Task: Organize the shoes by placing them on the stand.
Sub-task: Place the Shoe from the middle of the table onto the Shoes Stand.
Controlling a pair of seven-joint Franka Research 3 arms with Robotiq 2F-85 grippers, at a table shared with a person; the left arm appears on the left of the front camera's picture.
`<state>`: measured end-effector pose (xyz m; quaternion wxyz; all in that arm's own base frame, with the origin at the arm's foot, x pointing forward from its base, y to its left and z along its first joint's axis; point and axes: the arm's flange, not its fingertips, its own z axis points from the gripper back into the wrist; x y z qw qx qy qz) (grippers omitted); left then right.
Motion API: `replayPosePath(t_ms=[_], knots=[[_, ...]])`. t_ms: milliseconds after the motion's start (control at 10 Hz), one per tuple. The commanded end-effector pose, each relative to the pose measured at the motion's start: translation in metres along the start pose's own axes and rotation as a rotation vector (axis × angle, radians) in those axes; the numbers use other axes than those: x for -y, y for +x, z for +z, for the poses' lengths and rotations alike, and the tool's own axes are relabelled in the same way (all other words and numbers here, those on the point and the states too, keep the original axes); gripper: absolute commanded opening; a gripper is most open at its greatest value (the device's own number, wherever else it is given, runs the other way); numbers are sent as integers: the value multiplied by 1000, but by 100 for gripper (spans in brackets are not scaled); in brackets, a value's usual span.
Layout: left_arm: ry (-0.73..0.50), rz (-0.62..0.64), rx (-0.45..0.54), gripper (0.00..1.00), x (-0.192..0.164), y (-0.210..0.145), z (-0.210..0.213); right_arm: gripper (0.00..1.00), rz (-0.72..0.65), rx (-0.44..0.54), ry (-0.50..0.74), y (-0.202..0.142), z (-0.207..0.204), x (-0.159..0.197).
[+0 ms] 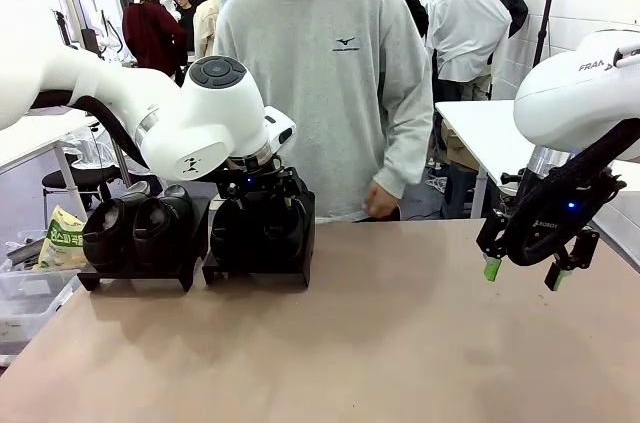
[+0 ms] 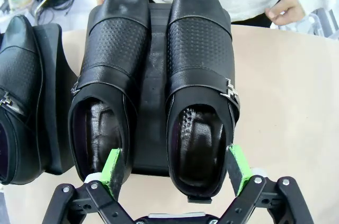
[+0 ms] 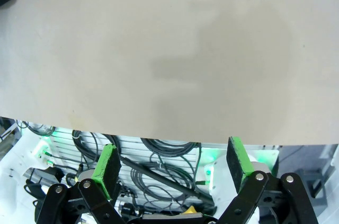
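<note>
Item: 2 black shoes, perforated pair (image 2: 153, 75), seated side by side on the right stand (image 2: 151, 144); further shoes (image 1: 135, 228) on the left stand (image 1: 135, 273).
Left gripper (image 2: 176, 168): spread wide over the pair's heels, pinching nothing.
Right gripper (image 1: 520, 271): spread, idle above the table (image 1: 400, 343).
Step, judged: release after placement. Next: lift clear without nudging the heels.
</note>
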<state>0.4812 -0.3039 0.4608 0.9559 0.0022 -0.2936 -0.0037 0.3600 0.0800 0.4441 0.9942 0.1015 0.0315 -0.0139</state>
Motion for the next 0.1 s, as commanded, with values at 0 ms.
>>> replayPosePath(t_ms=[0], knots=[[-1,-1,1,100,0,1,0,100,4,-3,0,-1,-1,-1]])
